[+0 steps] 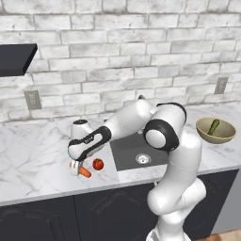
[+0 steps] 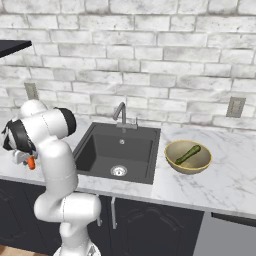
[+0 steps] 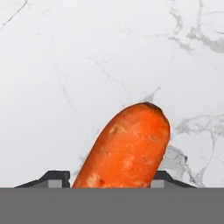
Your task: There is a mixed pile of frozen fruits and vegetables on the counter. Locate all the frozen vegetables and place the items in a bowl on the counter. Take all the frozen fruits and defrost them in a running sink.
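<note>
- Hand view puts us right over the carrot point(image 3: 127, 148), lying on the white marble desk point(image 3: 65, 65) between our two fingers point(image 3: 56, 178); whether they already press it we cannot tell.
- Left base view shows our gripper point(image 1: 75, 168) low over the desk, left of the sink point(image 1: 136, 153), the red fruit point(image 1: 98, 164) just beside the carrot.
- Right of the sink, the green stick point(image 2: 188, 154) already lies in the bowl point(image 2: 172, 161), where we judge the carrot belongs too.

Orange carrot point(image 3: 127, 148) between the dark fingertips point(image 3: 54, 177), over white grey-veined counter point(image 3: 65, 65); shiny red fruit point(image 1: 98, 164) just beside.
</note>
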### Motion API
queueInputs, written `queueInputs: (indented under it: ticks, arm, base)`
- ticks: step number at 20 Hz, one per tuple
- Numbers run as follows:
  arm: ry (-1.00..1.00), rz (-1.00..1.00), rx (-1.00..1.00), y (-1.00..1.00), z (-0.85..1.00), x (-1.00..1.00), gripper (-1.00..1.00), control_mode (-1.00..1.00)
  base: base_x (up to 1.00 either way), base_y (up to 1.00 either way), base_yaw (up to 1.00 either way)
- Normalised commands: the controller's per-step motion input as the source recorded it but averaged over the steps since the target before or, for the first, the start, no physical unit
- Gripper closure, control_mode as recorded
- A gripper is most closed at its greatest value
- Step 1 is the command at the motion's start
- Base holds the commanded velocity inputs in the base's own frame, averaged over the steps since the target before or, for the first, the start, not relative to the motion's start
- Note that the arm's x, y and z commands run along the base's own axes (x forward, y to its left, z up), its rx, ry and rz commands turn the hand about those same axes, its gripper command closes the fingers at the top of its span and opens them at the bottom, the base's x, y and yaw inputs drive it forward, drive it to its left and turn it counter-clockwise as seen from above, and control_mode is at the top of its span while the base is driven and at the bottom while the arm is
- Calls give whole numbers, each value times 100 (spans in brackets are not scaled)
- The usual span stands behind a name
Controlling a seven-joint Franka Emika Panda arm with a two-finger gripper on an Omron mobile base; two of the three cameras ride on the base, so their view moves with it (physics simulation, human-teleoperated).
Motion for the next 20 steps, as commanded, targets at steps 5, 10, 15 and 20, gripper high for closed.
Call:
queueInputs:
  ticks: [5,10,15,20]
  arm:
    - [0,0,-4,0,-16,-4,100,-100]
    - [-1,-4,0,-13,24,-10,100,-100]
    - [-1,-17,0,-19,67,2,100,-100]
    - [-1,-17,-2,-21,73,17,100,-100]
  base:
    - [0,0,0]
    - [0,0,0]
    - [0,0,0]
    - [0,0,0]
